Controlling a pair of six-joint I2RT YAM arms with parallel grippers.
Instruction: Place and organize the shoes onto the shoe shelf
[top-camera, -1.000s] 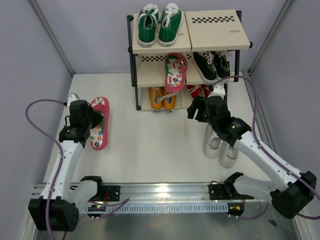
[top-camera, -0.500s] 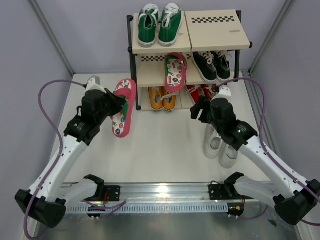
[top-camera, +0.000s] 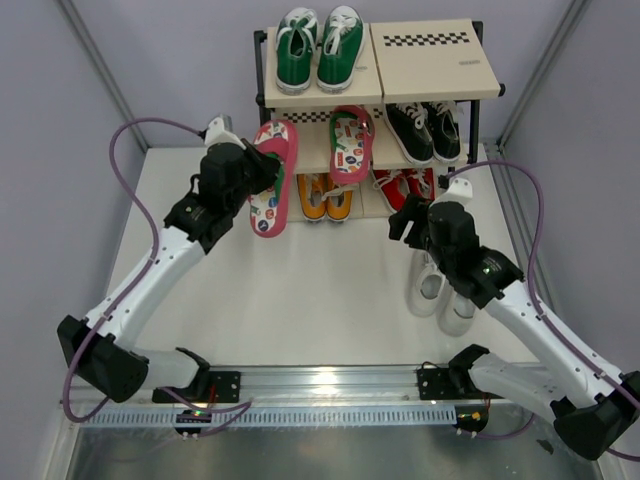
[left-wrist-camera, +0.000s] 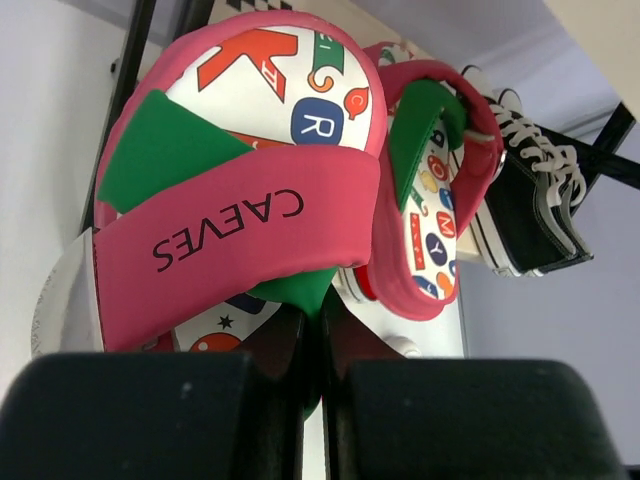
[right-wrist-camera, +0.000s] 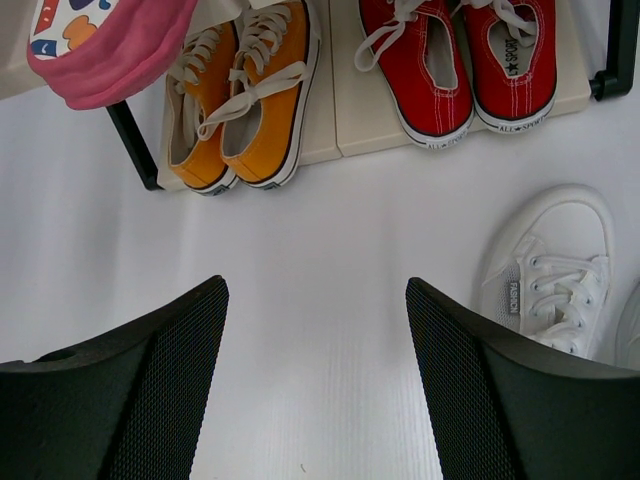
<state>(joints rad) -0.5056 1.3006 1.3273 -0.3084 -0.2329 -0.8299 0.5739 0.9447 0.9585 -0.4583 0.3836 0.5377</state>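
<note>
My left gripper (top-camera: 253, 176) (left-wrist-camera: 322, 330) is shut on the green strap of a pink flip-flop (top-camera: 272, 180) (left-wrist-camera: 240, 220). It holds the flip-flop in the air at the left front of the shoe shelf (top-camera: 430, 65), level with the middle tier. The matching flip-flop (top-camera: 350, 143) (left-wrist-camera: 430, 200) lies on that tier. Orange sneakers (top-camera: 325, 196) (right-wrist-camera: 245, 95) sit on the bottom tier. The white sneakers (top-camera: 440, 290) (right-wrist-camera: 555, 265) stand on the floor to the right. My right gripper (top-camera: 399, 225) (right-wrist-camera: 317, 300) hangs open and empty above the floor, in front of the shelf.
Green sneakers (top-camera: 318, 48) stand on the top left board. Black sneakers (top-camera: 425, 130) (left-wrist-camera: 525, 215) are on the middle right, red sneakers (top-camera: 405, 185) (right-wrist-camera: 455, 60) on the bottom right. Grey walls close in both sides.
The left arm has carried the flip-flop from the floor at the left up and rightward to the shelf's middle tier. The right arm has drawn back slightly to the right.
</note>
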